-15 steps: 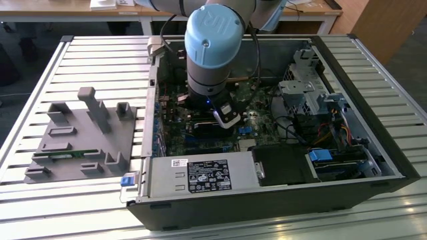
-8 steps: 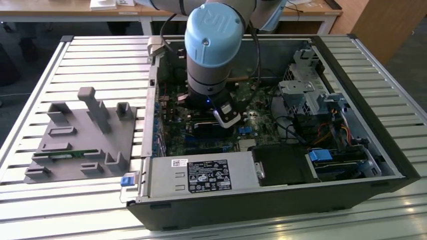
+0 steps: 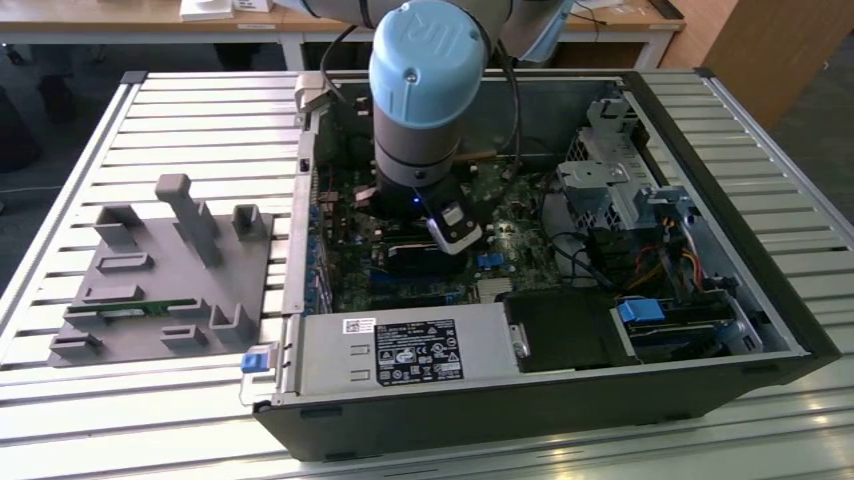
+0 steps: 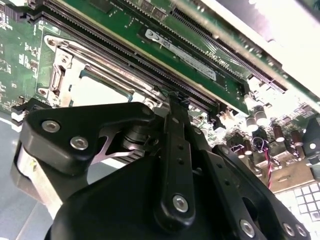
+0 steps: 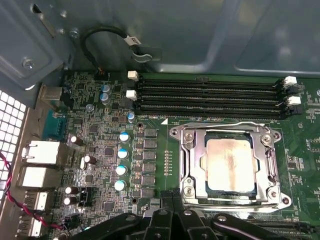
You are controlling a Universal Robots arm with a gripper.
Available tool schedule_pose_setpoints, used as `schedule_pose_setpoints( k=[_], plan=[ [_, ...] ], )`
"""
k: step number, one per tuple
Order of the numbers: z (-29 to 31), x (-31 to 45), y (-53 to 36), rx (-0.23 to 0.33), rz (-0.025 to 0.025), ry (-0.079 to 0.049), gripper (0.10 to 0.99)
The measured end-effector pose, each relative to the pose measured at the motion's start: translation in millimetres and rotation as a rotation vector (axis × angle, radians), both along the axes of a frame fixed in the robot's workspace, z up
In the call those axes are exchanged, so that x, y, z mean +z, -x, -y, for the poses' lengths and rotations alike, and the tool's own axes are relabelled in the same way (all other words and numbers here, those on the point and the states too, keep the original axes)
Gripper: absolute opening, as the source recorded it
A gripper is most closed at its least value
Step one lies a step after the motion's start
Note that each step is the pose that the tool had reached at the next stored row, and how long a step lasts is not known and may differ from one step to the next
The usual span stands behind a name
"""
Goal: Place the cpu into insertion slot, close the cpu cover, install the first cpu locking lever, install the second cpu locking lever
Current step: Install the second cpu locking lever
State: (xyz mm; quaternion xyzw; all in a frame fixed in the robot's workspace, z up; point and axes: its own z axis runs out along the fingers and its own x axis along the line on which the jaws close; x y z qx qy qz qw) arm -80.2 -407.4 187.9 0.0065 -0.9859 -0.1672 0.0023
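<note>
Gripper [image 5: 172, 220] hangs low over the motherboard [image 5: 100, 150] inside the open computer case [image 3: 747, 300], just beside the socket; its fingers are closed, and nothing is seen held. In the first wrist view the cpu [image 5: 231, 164] lies seated in the insertion slot [image 5: 200, 162], and the cpu cover [image 5: 192, 150] appears folded down around it — placement and closing judged done. Lever wires run along the frame; their latching cannot be confirmed. Arm pose — wrist vertical, pointing down into the case.
</note>
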Motion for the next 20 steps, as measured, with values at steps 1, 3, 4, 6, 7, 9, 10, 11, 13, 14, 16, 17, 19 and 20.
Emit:
schedule_pose_setpoints(
  k=[1,3,4,6,7,9,10,11,13,14,16,17,19,20],
  plan=[
    [-0.6,0.0,0.0,0.0,-0.0001,0.0,0.106],
    [-1.5,0.0,0.0,0.0,-0.0001,0.0,0.106],
    [-1.8,-0.1,0.0,0.0,-0.0001,0.0,0.106],
    [-2.5,-0.2,0.0,0.0,-0.0001,0.0,0.106],
    [-3.0,-0.3,0.0,0.0,-0.0001,0.0,0.106],
    [-4.0,-0.5,0.0,0.0,-0.0001,0.0,0.106],
    [-4.5,-0.6,0.0,0.0,-0.0001,0.0,0.106],
    [-4.9,-0.8,0.0,0.0,-0.0001,0.0,0.106],
    [-5.4,-1.2,0.0,0.0,-0.0001,0.0,0.106],
    [-5.6,-1.3,0.0,0.0,-0.0002,0.0,0.106],
    [-5.7,-1.3,0.0,0.0,-0.0002,0.0,0.106],
    [-5.7,-1.3,0.0,0.0,-0.0002,0.0,0.106],
    [-5.8,-1.1,0.0,0.0,-0.0001,0.006,0.106],
    [-5.7,-0.7,0.0,0.0,-0.0001,0.008,0.106]
  ],
)
